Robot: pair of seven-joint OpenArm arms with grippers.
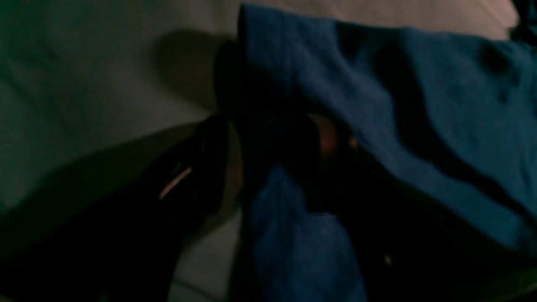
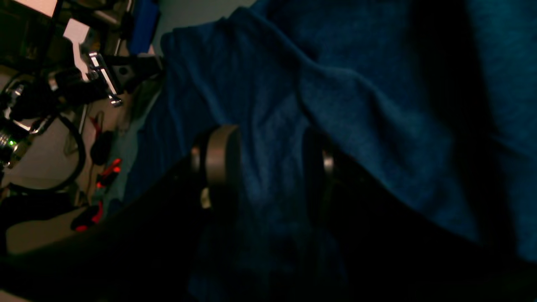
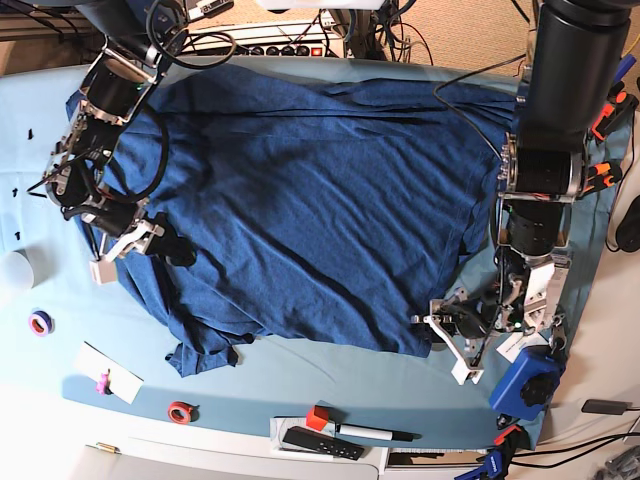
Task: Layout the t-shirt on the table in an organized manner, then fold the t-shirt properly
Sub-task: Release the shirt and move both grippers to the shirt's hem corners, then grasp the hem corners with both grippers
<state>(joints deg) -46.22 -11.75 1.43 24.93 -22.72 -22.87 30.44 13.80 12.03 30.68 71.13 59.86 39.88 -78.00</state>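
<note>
Both wrist views are dark and blurred. The left gripper point(image 1: 272, 142) is part open just above the edge of the navy t-shirt point(image 3: 310, 200); the right gripper point(image 2: 268, 167) is part open higher above it. The shirt lies spread across the teal table point(image 3: 330, 375). No writing is legible.

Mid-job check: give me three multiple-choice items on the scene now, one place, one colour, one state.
1. The large wrinkled cotton t-shirt is: A white; B navy blue; C red.
2. The small red tape ring lies: A on the t-shirt; B on the light teal cloth-covered table; C on the floor.
3. The t-shirt is: A folded square; B rolled up; C spread open.
Answers: B, dark blue in every view; B, bare cloth near the front edge; C, unfolded across the table.
</note>
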